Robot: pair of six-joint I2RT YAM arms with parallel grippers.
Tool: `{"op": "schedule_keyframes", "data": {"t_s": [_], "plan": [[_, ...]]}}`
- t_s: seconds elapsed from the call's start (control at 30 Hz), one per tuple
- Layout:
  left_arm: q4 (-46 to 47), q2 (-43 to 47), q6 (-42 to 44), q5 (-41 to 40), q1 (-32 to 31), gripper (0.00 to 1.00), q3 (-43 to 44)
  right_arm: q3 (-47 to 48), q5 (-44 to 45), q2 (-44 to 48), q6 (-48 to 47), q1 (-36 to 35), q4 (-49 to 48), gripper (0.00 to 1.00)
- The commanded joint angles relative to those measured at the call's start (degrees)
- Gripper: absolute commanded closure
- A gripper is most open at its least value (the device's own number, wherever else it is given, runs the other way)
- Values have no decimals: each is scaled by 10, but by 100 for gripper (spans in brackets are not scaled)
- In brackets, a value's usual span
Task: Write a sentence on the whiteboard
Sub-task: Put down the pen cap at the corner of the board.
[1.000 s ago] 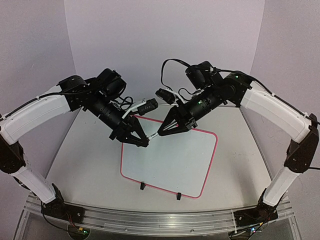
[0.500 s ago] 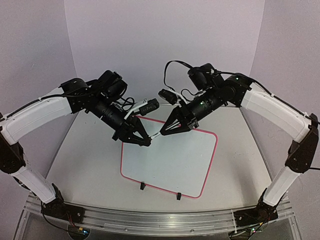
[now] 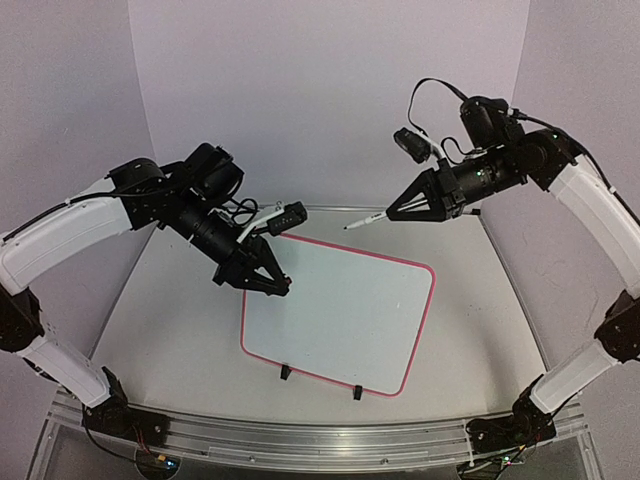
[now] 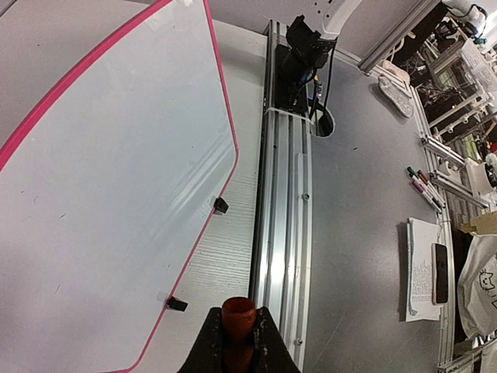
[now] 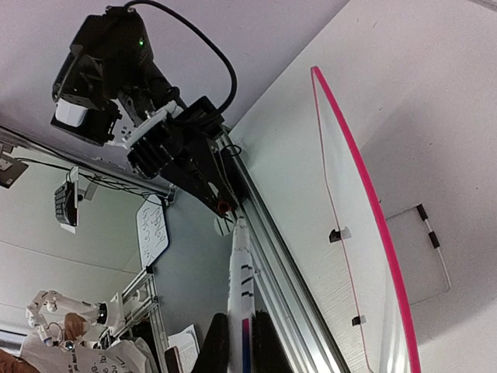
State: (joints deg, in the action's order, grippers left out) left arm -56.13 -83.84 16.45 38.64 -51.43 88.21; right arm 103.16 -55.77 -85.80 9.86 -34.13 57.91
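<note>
Whiteboard (image 3: 340, 310) lies blank; right gripper (image 3: 391, 214) clamps the uncapped marker (image 3: 365, 221), left gripper (image 3: 284, 290) pinches its red cap (image 4: 238, 310), so next I must lower the tip

A pale grey surface (image 3: 160, 310) stands between lilac walls (image 3: 330, 90), with a ribbed aluminium rail (image 3: 300, 437) running along its near edge. A white marker (image 3: 366, 221) hangs in the air near the far edge, its dark tip pointing left. A red cap (image 4: 238, 312) shows at the bottom of the left wrist view. On the grey floor (image 4: 365, 233) beyond the rail lie several coloured pens (image 4: 420, 183), a printed sheet (image 4: 418, 264) and a dark phone (image 4: 439, 273) on that sheet's right side.
</note>
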Motion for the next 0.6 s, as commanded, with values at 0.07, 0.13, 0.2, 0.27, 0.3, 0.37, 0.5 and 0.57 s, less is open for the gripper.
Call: {"op": "schedule_keyframes", "data": {"t_s": [0.07,0.13,0.2,0.27,0.3,0.37,0.5,0.57], "plan": [[53,92,-53,-38,56,100,-16,61,77,42,-66,6,75,100],[103,114,-98,-68,97,100,-33,43,102,67,-42,6,21,100],[157,130,-146,-106,140,100,-53,-5,148,103,-1,6,-65,100],[190,140,-192,-155,167,100,-61,-52,217,136,39,5,-133,100],[203,140,-217,-174,184,100,-65,-82,255,151,56,6,-168,100],[226,138,-255,-196,215,100,-81,-131,336,179,89,6,-218,100],[270,129,-311,-237,305,100,-165,-211,407,226,111,6,-299,100],[266,122,-326,-283,335,100,-210,-232,430,241,115,6,-317,100]]}}
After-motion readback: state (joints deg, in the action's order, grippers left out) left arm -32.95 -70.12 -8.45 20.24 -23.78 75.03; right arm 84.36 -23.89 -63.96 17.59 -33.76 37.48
